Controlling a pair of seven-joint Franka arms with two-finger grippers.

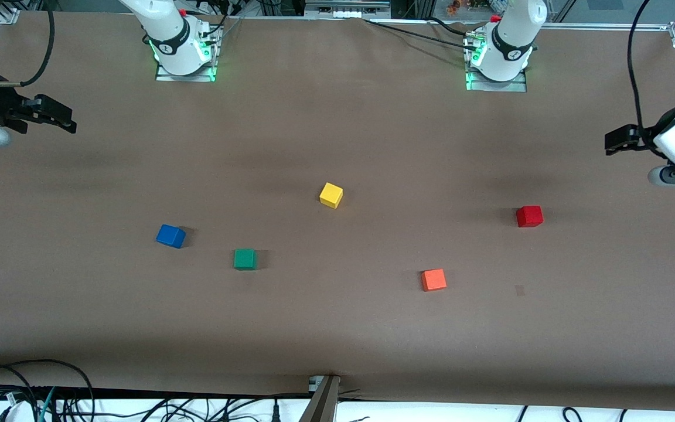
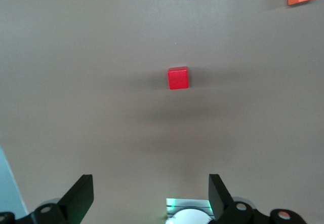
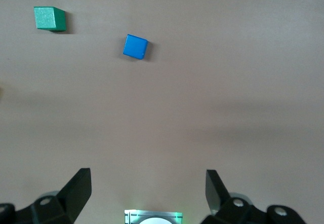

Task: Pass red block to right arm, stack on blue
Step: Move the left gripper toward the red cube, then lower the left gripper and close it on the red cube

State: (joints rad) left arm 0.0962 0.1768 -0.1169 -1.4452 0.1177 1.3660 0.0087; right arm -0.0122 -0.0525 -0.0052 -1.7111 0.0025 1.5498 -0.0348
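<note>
Left claw [image 2: 151, 196]: fingers spread wide, empty, raised over the bench [image 1: 337, 328] at the left arm's end. Right claw [image 3: 148, 193]: likewise spread and empty, raised over the right arm's end. Red block [image 1: 529, 215] rests on the bench toward the left arm's end. Blue block [image 1: 170, 235] rests toward the right arm's end, green block [image 1: 245, 258] beside it.
</note>
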